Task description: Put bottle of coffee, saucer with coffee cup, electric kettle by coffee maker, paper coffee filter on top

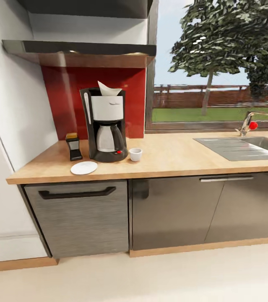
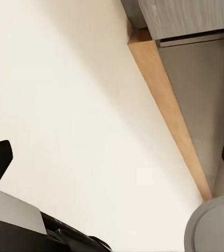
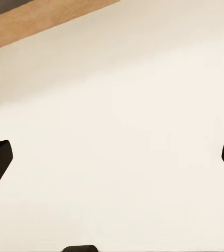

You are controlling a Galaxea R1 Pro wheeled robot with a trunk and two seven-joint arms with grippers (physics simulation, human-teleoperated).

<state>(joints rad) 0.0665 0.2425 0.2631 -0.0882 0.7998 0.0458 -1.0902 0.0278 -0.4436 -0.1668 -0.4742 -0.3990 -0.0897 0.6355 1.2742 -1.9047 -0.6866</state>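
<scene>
countertop: kitchen countertop (image 1: 180, 157), light tan wood-look slab, runs wall to wall over dark grey cabinet fronts (image 1: 171, 209); inset steel sink (image 1: 243, 147) at right with a tap (image 1: 247, 123) that has a red knob
room: red backsplash (image 1: 66, 96) behind the machine, dark hood (image 1: 79, 52) above it, white wall at left, window (image 1: 217, 63) with trees and a fence at right, pale cream floor (image 1: 150, 277)
coffee maker: coffee maker (image 1: 105, 126) stands on the counter by the backsplash; black body, white-silver upper part, carafe inside, red switch at base
filter: paper coffee filter (image 1: 108, 89), white, pointed edge up, sits on top of the machine
coffee: bottle of coffee (image 1: 73, 147), dark jar with golden-brown lid, upright just left of the machine
saucer: saucer (image 1: 84, 167), flat white plate, near counter front edge, in front-left of the machine, nothing on it
cup: coffee cup (image 1: 135, 154), small and white, on bare counter just right of the machine base, apart from the saucer
left claw: left gripper (image 2: 112, 157) wide apart, holds nothing, over floor beside the wood plinth (image 2: 170, 110) and cabinet fronts
right claw: right gripper (image 3: 112, 157) wide apart, holds nothing, over bare floor, plinth strip at a corner
</scene>
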